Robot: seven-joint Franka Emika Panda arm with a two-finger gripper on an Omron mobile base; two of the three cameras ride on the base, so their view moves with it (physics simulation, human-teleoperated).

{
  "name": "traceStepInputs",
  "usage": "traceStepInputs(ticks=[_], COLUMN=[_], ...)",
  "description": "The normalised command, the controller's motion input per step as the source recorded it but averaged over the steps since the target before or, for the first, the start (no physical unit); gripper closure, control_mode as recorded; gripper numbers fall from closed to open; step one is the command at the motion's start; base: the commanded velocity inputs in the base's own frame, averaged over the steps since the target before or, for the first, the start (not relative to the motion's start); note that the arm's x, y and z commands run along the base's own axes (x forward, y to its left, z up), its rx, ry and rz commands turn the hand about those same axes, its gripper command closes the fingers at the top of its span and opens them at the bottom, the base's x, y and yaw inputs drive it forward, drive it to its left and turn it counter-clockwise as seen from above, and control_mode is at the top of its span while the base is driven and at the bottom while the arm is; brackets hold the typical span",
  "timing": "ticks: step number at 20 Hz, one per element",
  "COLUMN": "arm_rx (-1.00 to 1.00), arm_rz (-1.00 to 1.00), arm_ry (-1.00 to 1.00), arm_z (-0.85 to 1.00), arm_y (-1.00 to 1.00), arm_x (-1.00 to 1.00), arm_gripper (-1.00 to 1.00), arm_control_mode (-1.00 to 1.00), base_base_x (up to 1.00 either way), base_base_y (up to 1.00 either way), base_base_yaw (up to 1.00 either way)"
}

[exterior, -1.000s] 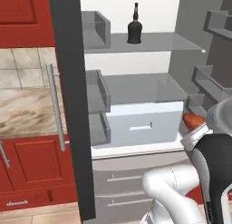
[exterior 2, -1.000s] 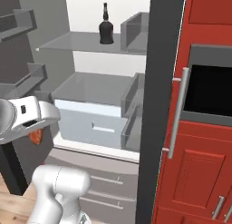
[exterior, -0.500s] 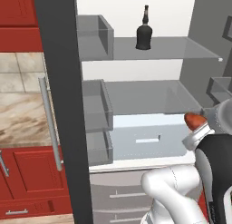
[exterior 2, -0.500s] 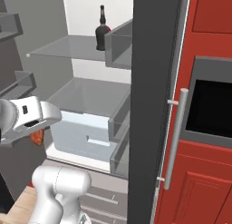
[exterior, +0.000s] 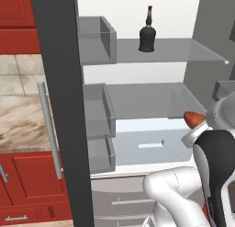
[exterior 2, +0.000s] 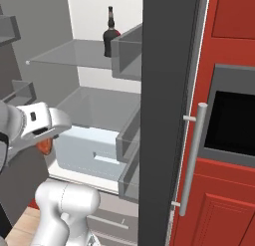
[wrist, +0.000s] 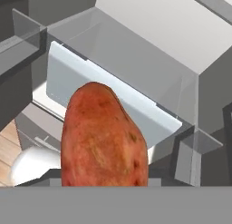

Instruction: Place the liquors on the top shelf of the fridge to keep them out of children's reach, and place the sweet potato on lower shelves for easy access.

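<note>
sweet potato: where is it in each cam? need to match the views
Left base view: the sweet potato peeks out at right of centre, just above the arm's wrist, in front of the pale blue drawer.
Right base view: a red-orange tip under the white hand at the left edge.
Hand view: large, bottom centre, upright in the gripper.
Shared landmark: the pale blue drawer, behind it in all three.

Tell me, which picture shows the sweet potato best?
The hand view: the sweet potato looms large and close there. The left base view shows just its red tip beside the arm; the right base view, a sliver under the hand.
</note>
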Motion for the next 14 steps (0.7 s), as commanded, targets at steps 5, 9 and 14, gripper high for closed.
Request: traceStepInputs(ticks=[5, 9, 14], arm_rx=[0.00, 0.00, 0.00], arm_rz=[0.00, 0.00, 0.00], arm_ry=[-0.02, 0.00, 0.00], arm_z=[-0.23, -0.31, -0.32], arm_y=[0.00, 0.00, 0.00], arm_x=[0.64, 0.72, 0.71], arm_gripper=[1.00, 1.00, 1.00], arm_control_mode=[-1.00, -1.00, -1.00], base_base_x=[0.00, 0.00, 0.00], base_base_y=[0.00, 0.00, 0.00], base_base_yaw=[0.00, 0.00, 0.00])
